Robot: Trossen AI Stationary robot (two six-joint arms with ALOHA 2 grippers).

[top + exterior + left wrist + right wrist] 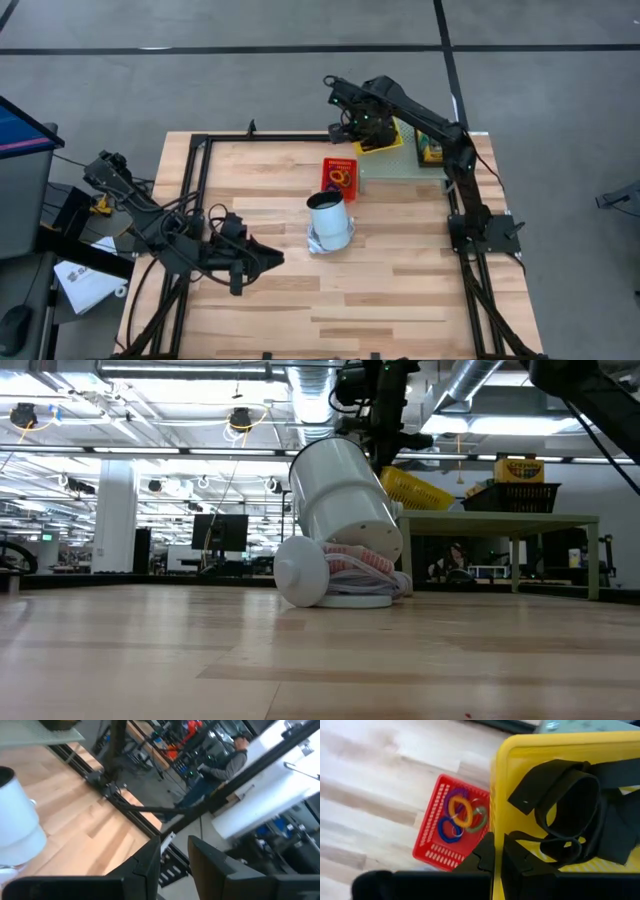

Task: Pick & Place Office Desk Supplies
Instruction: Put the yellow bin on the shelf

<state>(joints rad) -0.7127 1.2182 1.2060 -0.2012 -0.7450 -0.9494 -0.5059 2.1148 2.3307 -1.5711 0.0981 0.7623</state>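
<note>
Clamping the right hand on the rim of the yellow basket, fingers clenched tight on its side wall, up at the far right of the tabletop

Holding that basket tilted over the end of the green shelf, one corner dipping away from the white cup in the low view

Carrying black loops inside the yellow basket, curling against one another on its floor

Looking past the yellow wall onto the red basket, sitting flat on the wood just beside the shelf

Holding rubber rings in the red basket: an orange ring crossing a purple ring, a blue ring lying beneath them and a green ring touching the orange one

Showing a crayon box standing in a black basket on the shelf, on the far side of the yellow basket from the cup

Leaning the white cup on a crumpled cloth near the middle of the tabletop, a white lid propping against the cloth

Hanging the left hand high over the near left part of the tabletop, well apart from every basket, fingers released with a gap and nothing between them, pointing toward the cup's side

Catching a person in a grey top beyond the tabletop's edge in the left wrist view
</note>
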